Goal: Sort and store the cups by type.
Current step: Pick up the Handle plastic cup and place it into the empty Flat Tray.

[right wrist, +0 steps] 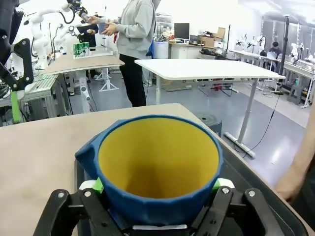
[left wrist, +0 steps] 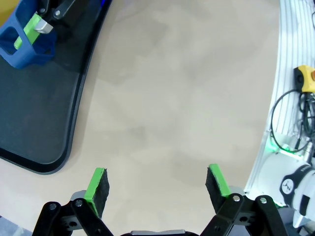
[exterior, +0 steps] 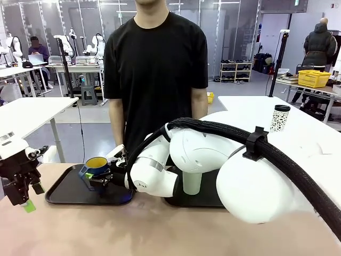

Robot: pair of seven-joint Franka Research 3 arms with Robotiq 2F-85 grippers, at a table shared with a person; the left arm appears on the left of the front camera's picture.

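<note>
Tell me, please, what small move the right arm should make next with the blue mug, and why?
Probably lower the blue mug a little onto the left black tray and only then open. The right gripper is shut on the mug, which sits upright over that tray. The pale green tumbler stands on the other tray, so the types stay apart. The left gripper is open, off to the side.

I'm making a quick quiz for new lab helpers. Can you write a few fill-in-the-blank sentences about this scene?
1. The right end effector is shut on the blue ____.
2. The inside of the mug is ____.
3. The mug is over a ____ tray.
4. The left end effector hangs ____ over bare table.

Missing words: mug; yellow; black; open
</note>
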